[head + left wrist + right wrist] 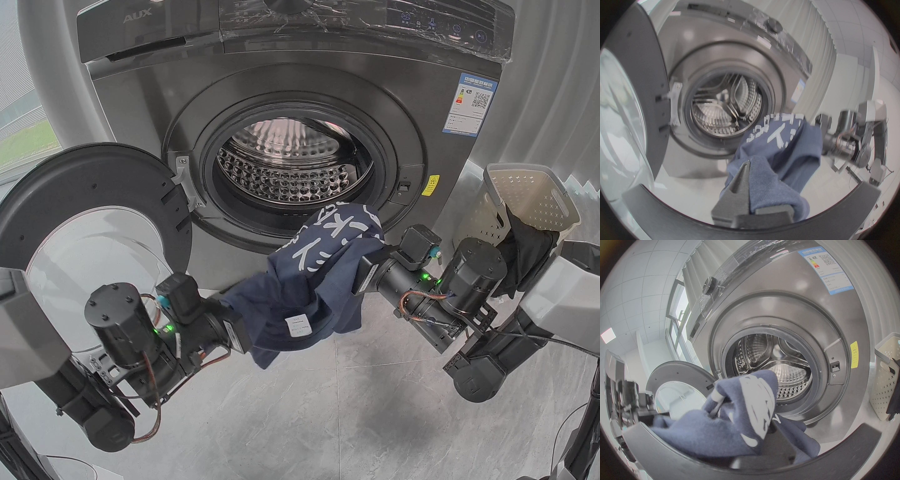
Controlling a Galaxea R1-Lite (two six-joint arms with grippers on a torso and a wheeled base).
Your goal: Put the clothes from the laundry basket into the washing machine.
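A navy garment with white print (319, 269) hangs stretched between both grippers, just below and in front of the washing machine's round opening (290, 165). My left gripper (244, 334) is shut on its lower left end; in the left wrist view one grey finger (740, 184) presses against the blue cloth (775, 156). My right gripper (361, 267) is shut on the upper right end, and the cloth (747, 415) drapes over its fingers. The steel drum (775, 362) holds no clothes. The beige laundry basket (531, 190) stands to the right with a black garment (525, 250) hanging over its rim.
The machine's door (87, 206) is swung wide open to the left, close behind my left arm. Grey tiled floor (350, 406) lies in front of the machine. A pale curtain (550, 94) hangs behind the basket.
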